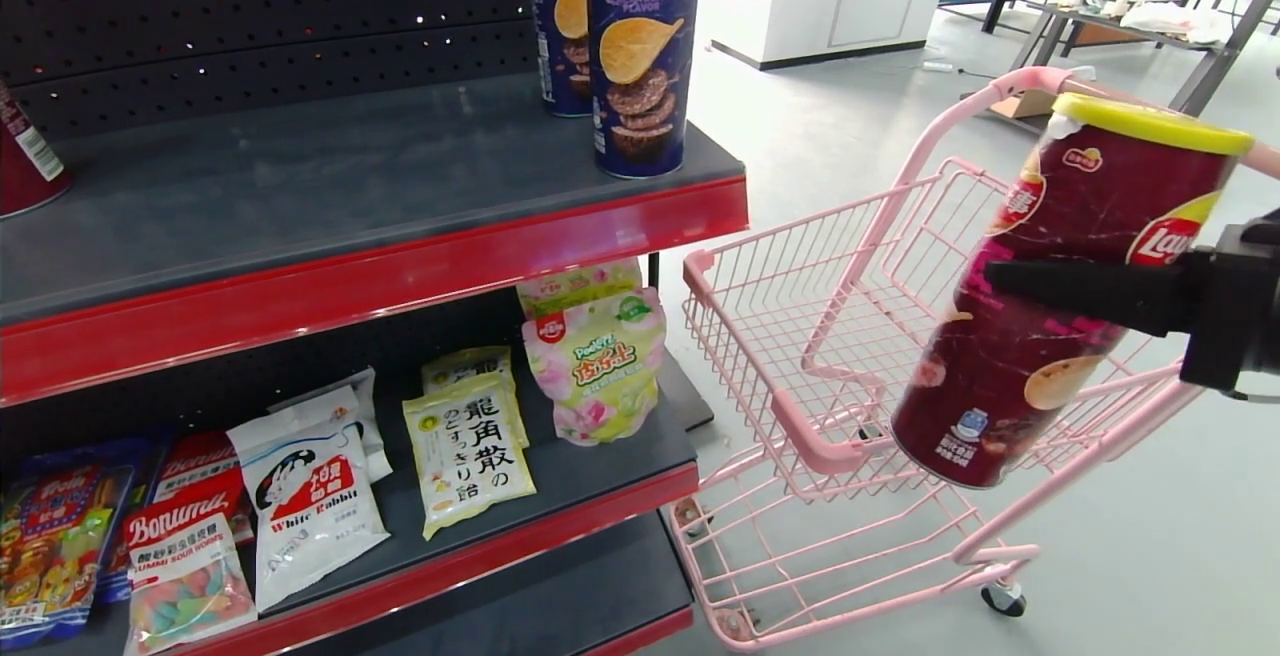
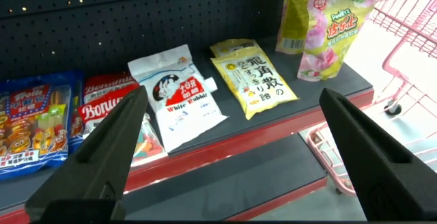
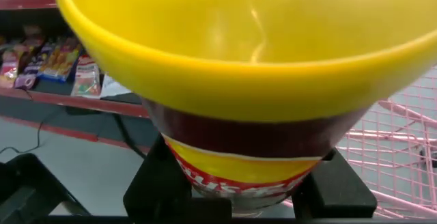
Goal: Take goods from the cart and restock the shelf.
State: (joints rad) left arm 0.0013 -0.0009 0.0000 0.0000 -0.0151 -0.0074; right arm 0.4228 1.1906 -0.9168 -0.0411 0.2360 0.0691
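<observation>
We find the right jaws closed across the middle of the dark red chip can (image 1: pixel 1100 176), with one finger laid over its front. The can is nearly upright, yellow lid up, and hangs above the pink cart (image 1: pixel 815 448) at 3 o'clock in the head view. The left jaws stand wide apart with nothing between them, facing the packets (image 2: pixel 181 94) on the lower shelf (image 1: pixel 590 471). We judge the step in hand to be the carry from cart to shelf: the pick is done, the placing is not. The upper shelf (image 1: pixel 330 176) lies toward 10 o'clock of the can. Two dark blue cans (image 1: pixel 640 46) occupy its end at 12 o'clock, with bare board running toward 9 o'clock. The next move calls for carrying the can over the red shelf edge (image 1: pixel 400 276), keeping it upright, and setting it down apart from the blue cans before release.
</observation>
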